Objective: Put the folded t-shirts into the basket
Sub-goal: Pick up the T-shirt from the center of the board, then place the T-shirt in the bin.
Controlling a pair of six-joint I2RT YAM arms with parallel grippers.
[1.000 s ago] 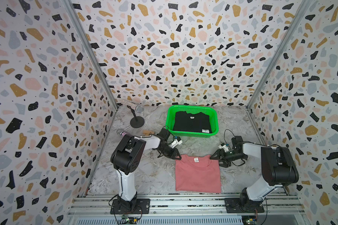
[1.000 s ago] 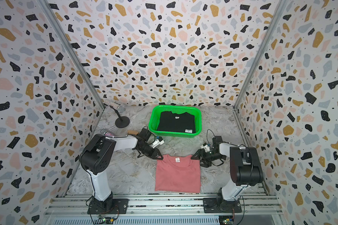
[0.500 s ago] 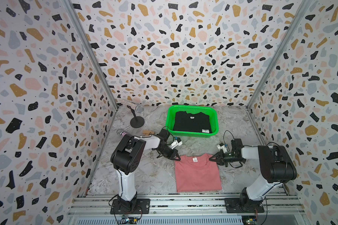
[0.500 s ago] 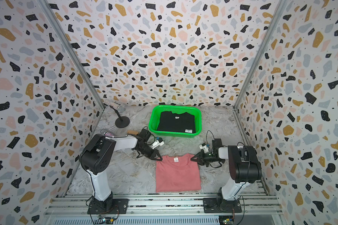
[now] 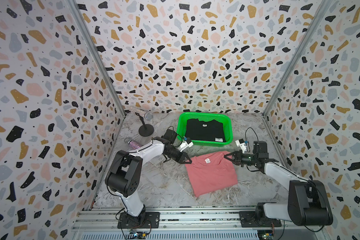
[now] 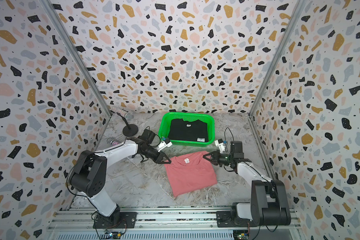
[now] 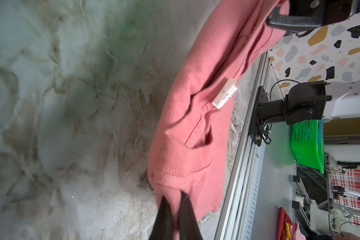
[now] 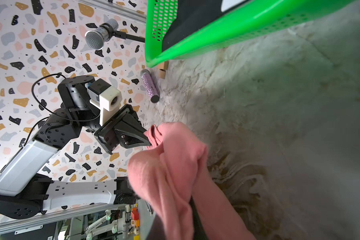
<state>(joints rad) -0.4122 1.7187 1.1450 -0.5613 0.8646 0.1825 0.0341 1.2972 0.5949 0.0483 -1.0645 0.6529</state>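
The left claw (image 5: 188,161) and right claw (image 5: 227,156) are each pinched tight on a far corner of the pink t-shirt (image 5: 211,176). Its far edge lies near the front rim of the green basket (image 5: 206,143), apart from it. The black t-shirt (image 5: 203,131) lies flat inside the basket, and bare counter (image 5: 164,182) stretches left of the pink one and past its near edge.

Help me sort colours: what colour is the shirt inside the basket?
Black; the shirt shows best in a top view.
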